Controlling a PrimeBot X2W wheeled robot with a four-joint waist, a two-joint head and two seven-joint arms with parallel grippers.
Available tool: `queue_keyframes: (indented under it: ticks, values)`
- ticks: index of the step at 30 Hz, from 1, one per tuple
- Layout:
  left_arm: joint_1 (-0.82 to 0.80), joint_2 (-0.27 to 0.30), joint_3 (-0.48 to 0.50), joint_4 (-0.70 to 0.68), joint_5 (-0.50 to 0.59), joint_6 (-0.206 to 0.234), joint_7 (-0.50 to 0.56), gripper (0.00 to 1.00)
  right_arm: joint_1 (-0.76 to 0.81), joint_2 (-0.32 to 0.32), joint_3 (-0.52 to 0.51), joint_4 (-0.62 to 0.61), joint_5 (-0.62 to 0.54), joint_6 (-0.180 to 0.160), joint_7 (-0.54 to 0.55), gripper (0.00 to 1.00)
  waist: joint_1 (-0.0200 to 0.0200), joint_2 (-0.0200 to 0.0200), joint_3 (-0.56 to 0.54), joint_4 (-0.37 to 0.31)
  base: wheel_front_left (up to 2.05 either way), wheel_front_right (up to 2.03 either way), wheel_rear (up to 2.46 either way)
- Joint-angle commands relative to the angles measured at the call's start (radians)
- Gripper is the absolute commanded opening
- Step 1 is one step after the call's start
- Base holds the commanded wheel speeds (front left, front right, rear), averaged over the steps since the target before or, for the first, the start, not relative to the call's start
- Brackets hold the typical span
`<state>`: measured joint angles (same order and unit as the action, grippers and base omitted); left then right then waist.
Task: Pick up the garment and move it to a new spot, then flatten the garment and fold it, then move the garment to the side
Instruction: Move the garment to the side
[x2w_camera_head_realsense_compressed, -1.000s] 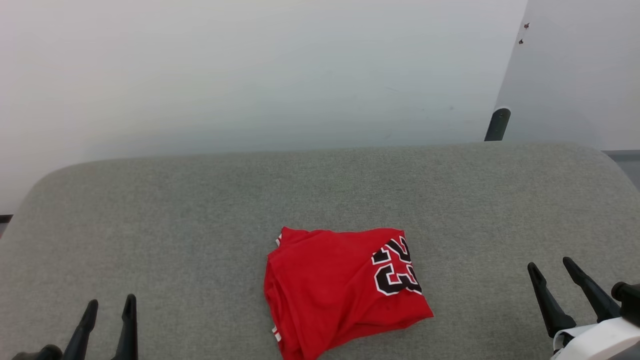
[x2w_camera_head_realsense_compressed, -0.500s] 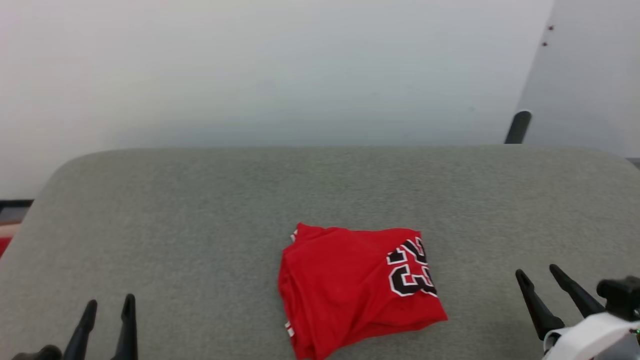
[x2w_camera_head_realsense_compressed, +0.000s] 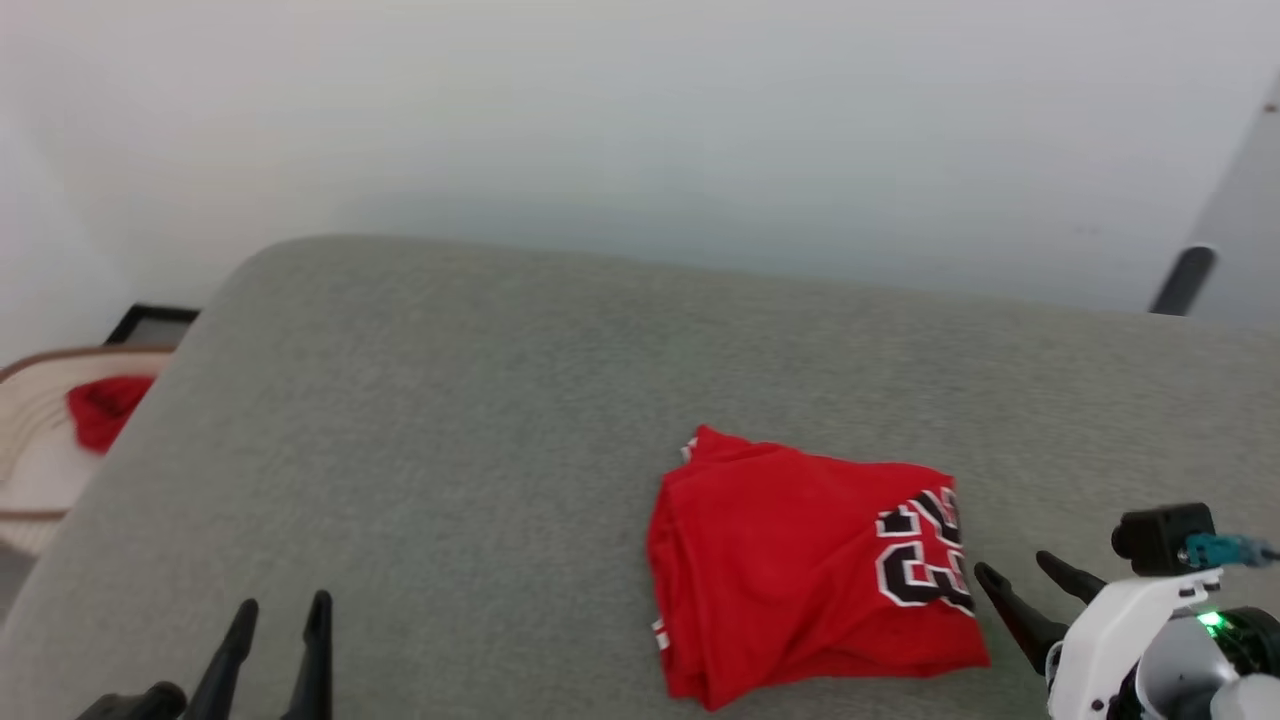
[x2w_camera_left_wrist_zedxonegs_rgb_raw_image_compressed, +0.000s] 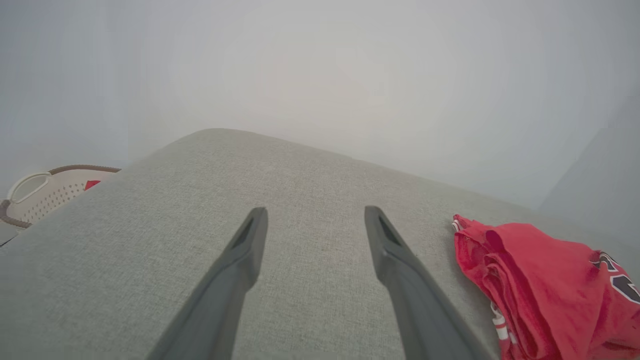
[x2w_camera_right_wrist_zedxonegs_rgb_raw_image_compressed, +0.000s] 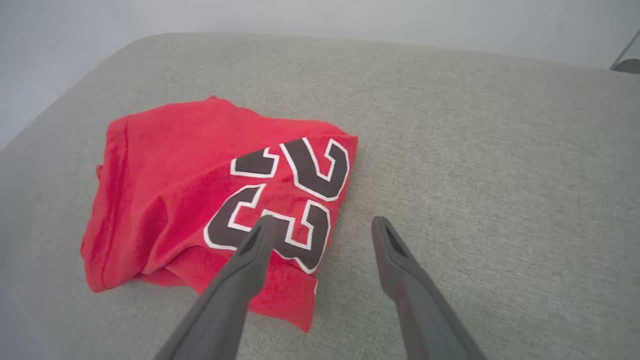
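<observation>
Garment (x2w_camera_head_realsense_compressed: 800, 570) lies folded on the pad (x2w_camera_head_realsense_compressed: 450, 400), right of centre; right gripper (x2w_camera_head_realsense_compressed: 1012, 566) just beside its numbered edge, spread wide, empty; left gripper (x2w_camera_head_realsense_compressed: 285, 602) well apart, likewise wide, empty; right arm judged nearer.

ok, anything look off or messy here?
Nothing spilled or damaged. The garment lies folded on the grey cushion, but roughly: edges uneven, layers bunched on the side away from the printed number.
</observation>
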<state>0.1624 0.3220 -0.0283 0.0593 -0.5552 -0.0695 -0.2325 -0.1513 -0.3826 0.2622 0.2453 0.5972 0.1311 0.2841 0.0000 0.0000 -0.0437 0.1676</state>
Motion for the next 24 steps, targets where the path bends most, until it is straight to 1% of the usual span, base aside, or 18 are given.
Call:
queue_keyframes:
  ticks: [1,11,19,22,23,24]
  values:
    - [-0.017,-0.005,-0.006,-0.001,0.000,0.002,-0.002,1.00,-0.024,-0.003,-0.004,0.010,0.009,-0.001,0.028,1.00,0.0000,0.0000,0.041,0.057,0.00,0.00,0.00]
    - [-0.088,-0.049,-0.044,0.030,0.010,-0.014,-0.019,1.00,-0.122,-0.020,-0.037,0.053,-0.015,-0.001,0.186,1.00,0.0000,0.0000,0.158,0.136,0.00,0.00,0.00]
    - [-0.125,-0.081,-0.048,0.061,0.010,-0.026,-0.029,1.00,-0.155,0.006,-0.070,0.109,-0.010,-0.001,0.345,1.00,0.0000,0.0000,0.212,0.170,0.00,0.00,0.00]
    - [-0.129,-0.087,-0.044,0.067,0.009,-0.030,-0.030,1.00,-0.158,0.025,-0.081,0.125,-0.005,-0.001,0.378,1.00,0.0000,0.0000,0.219,0.173,0.00,0.00,0.00]
    - [-0.131,-0.090,-0.042,0.069,0.008,-0.031,-0.030,1.00,-0.157,0.034,-0.087,0.137,0.000,-0.001,0.398,0.92,0.0000,0.0000,0.221,0.174,0.00,0.00,0.00]
    - [-0.133,-0.092,-0.041,0.071,0.009,-0.034,-0.030,1.00,-0.158,0.042,-0.086,0.145,0.001,-0.001,0.420,0.09,0.0000,0.0000,0.223,0.175,0.00,0.00,0.00]
